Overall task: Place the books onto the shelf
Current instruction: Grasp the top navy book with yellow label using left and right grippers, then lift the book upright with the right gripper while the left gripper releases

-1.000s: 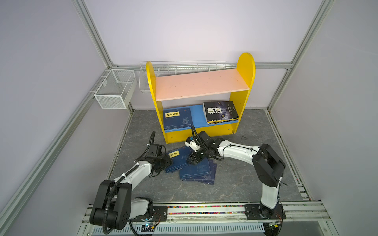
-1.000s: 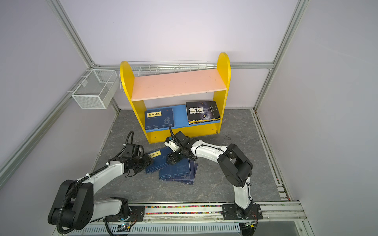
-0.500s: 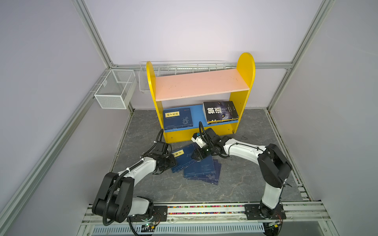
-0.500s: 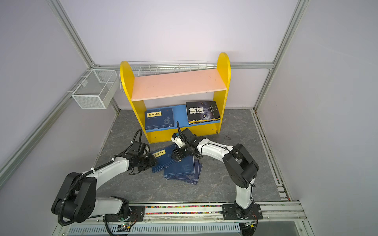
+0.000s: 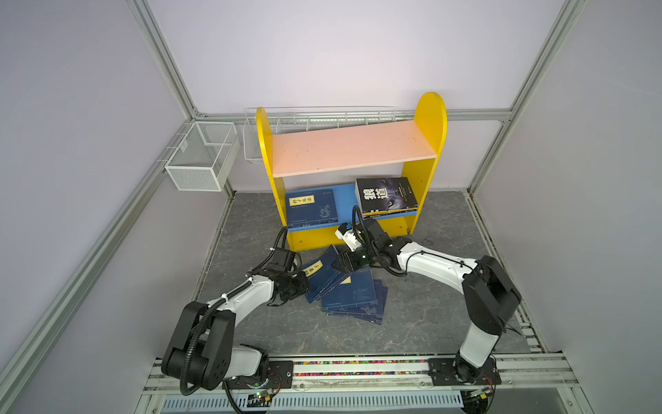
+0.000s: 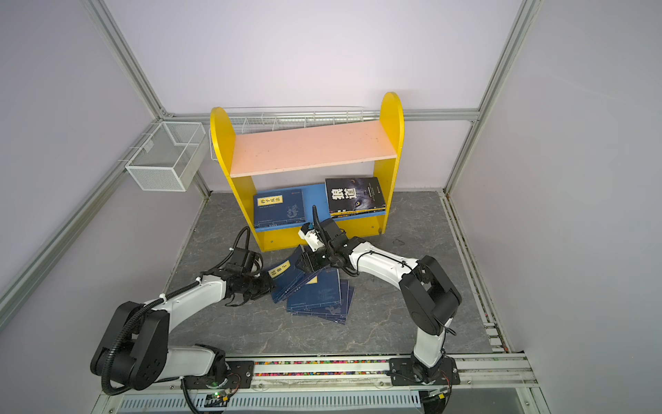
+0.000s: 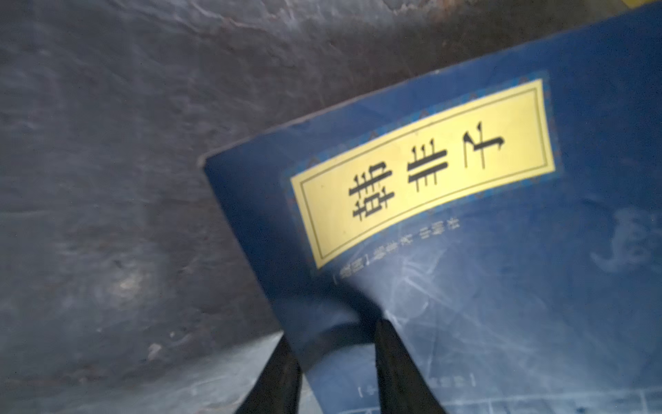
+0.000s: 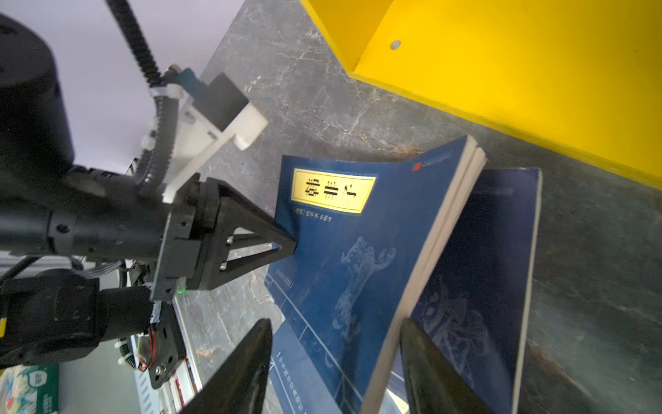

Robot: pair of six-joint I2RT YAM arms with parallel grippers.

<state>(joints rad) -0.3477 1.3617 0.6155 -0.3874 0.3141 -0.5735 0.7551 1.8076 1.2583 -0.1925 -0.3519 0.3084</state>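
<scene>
The left fingers (image 7: pixel 397 365) are closing around one edge of the top navy book (image 5: pixel 324 276), which is tilting up off the pile of navy books (image 5: pixel 353 297) on the worktop (image 5: pixel 412 322), just before the shelf (image 5: pixel 428 118). The right fingers (image 8: pixel 247 369) are standing open, straddling that book's page edge. Another navy book (image 5: pixel 311 211) and a black book (image 5: pixel 385 195) are lying on the shelf's lower board.

Left arm (image 5: pixel 247 295), right arm (image 5: pixel 433 267) reach low inward; left fingers (image 8: pixel 243 229) closing, right fingers (image 8: pixel 430 365) spread.
</scene>
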